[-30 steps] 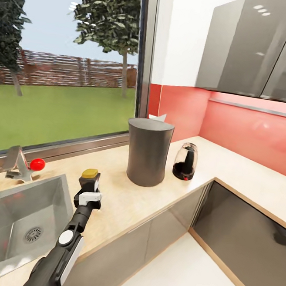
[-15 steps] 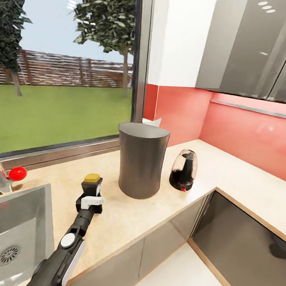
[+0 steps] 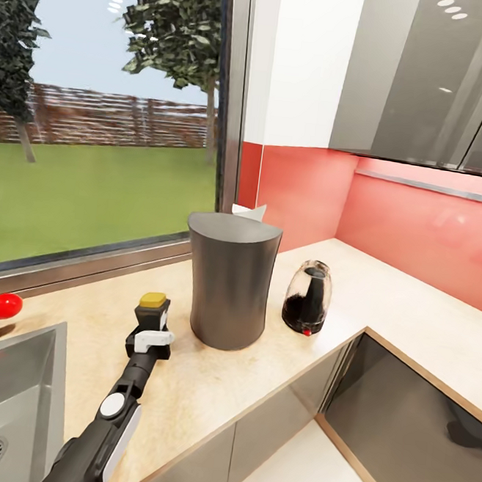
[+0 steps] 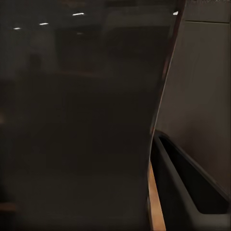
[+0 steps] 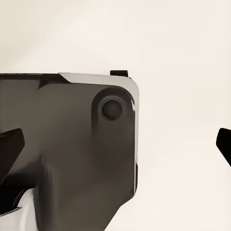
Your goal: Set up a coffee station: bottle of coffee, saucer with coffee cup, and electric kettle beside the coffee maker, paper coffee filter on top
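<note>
text: none readable | labels: none | brands: none | numbers: none

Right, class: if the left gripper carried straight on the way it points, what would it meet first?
Likely the window ledge, with the left gripper passing just left of the coffee maker; depth is unclear.

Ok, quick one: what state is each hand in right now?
Left hand: closed on the bottle of coffee.
Right hand: open, nothing between its fingers.
</note>
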### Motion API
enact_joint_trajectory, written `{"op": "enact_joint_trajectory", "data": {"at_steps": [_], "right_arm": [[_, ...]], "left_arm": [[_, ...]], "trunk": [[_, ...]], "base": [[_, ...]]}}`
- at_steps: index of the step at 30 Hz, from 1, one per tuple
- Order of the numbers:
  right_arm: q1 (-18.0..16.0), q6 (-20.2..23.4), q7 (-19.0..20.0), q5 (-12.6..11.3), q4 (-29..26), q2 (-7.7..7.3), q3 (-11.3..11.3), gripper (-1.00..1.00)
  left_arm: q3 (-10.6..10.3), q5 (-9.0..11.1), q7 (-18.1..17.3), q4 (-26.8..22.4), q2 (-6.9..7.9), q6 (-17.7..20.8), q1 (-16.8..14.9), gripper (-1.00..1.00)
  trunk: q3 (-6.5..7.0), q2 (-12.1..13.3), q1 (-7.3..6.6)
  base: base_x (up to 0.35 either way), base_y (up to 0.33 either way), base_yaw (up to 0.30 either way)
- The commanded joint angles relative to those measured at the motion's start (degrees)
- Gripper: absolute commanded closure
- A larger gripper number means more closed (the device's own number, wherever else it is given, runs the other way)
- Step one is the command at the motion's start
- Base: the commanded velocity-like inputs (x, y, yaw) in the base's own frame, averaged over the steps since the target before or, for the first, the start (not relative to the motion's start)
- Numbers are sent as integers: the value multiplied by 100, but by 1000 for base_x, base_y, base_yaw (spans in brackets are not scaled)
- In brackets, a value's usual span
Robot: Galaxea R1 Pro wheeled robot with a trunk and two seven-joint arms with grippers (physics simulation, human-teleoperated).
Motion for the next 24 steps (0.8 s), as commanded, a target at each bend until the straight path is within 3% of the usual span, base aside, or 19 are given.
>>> {"op": "enact_joint_trajectory", "data": {"at_steps": [1, 8, 24], "right_arm": [[-5, -20, 21, 60, 5, -1, -51, -100], [-5, -20, 21, 60, 5, -1, -50, -100], [-5, -20, 21, 60, 5, -1, -51, -100]], "left_arm": [[5, -39, 14, 3, -3, -34, -1, 100], [12, -32, 5, 183, 0, -413, 0, 100], [3, -32, 11, 315, -3, -447, -13, 100]], "trunk": [[-12, -12, 3], [-12, -12, 3], [-12, -12, 3]], "base": [[4, 0, 0], [16, 0, 0], [143, 0, 0]]}}
